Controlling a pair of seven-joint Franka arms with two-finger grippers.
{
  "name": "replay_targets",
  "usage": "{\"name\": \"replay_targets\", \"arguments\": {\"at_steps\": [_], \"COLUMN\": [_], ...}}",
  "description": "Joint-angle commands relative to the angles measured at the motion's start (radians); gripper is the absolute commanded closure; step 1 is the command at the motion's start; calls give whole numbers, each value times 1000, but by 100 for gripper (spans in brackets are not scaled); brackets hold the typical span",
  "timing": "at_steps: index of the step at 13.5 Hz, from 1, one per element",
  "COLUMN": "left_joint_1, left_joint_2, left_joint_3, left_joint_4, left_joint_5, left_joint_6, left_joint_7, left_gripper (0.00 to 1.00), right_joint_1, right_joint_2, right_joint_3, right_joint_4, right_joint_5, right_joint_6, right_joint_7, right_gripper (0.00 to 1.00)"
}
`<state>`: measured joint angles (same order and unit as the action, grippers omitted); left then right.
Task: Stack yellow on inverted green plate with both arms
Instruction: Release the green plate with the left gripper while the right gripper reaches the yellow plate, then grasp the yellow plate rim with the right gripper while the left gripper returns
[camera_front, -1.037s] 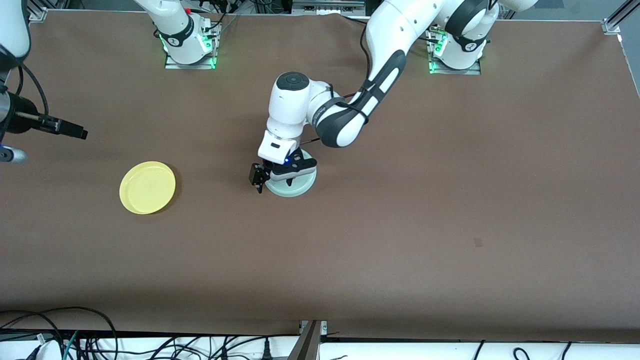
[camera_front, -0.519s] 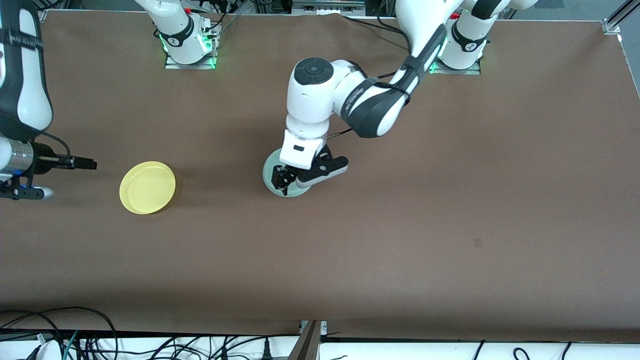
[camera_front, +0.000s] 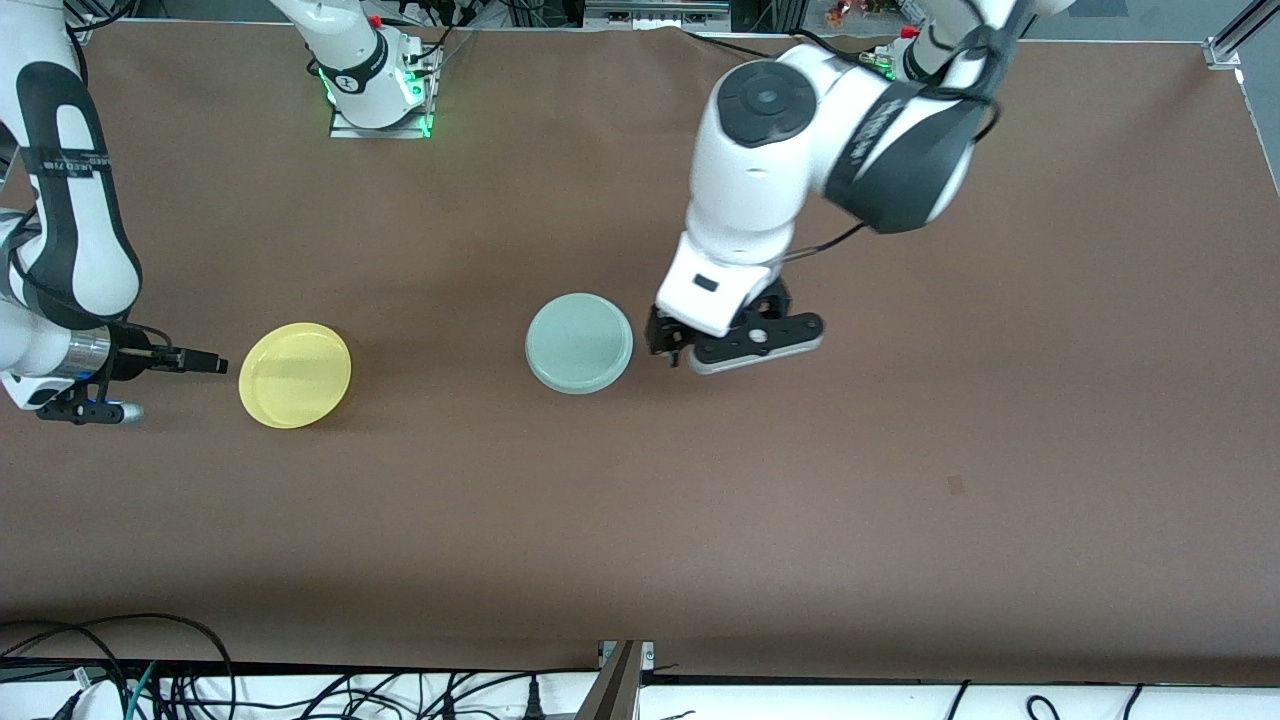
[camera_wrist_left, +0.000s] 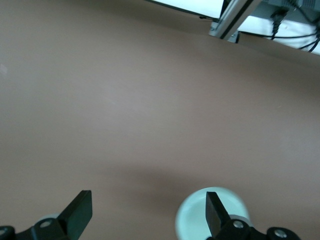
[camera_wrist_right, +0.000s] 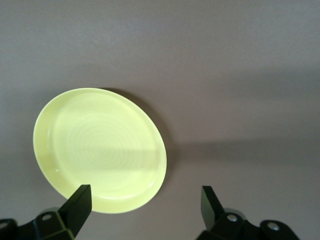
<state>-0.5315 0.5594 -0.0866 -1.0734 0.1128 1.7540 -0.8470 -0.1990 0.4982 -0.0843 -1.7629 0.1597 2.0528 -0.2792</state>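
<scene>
Front view: the green plate lay upside down at frame centre, the yellow plate at centre-left. The left gripper hung just beside the green plate, empty. The right gripper sat at the left edge.

Left wrist view: fingers spread wide, empty.

Right wrist view: fingers wide apart over the yellow plate, holding nothing.
</scene>
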Motion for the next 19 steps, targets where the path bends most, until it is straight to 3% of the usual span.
{"name": "replay_targets", "arguments": {"at_steps": [1,8,10,11,14,17,18,19], "left_joint_1": [91,404,490,511,600,619,619,619], "left_joint_2": [-87,-222,-275,-307,-435,-640,-651,-647], "left_joint_3": [-13,-12,-13,-13,-12,-12,-12,-12], "left_joint_4": [-33,-48,-101,-135,-305,-644,-675,-674], "left_joint_5": [-25,-47,-50,-58,-117,-119,-114,-105], "left_joint_6": [-103,-318,-327,-326,-276,-69,-51,-53], "left_joint_7": [196,664,713,720,742,804,803,796], "left_gripper": [0,0,0,0,0,0,0,0], "right_joint_1": [-20,-51,-50,-51,-48,-46,-48,-48], "right_joint_2": [35,103,106,109,126,125,123,122], "right_joint_3": [6,9,12,14,15,15,15,15], "right_joint_4": [-16,-50,-55,-55,-53,-55,-53,-52], "right_joint_5": [79,118,121,119,135,136,141,147], "right_joint_6": [36,145,147,148,156,147,144,123], "right_joint_7": [-79,-179,-179,-181,-192,-190,-189,-195], "right_gripper": [5,14,40,48,63,91,99,100]}}
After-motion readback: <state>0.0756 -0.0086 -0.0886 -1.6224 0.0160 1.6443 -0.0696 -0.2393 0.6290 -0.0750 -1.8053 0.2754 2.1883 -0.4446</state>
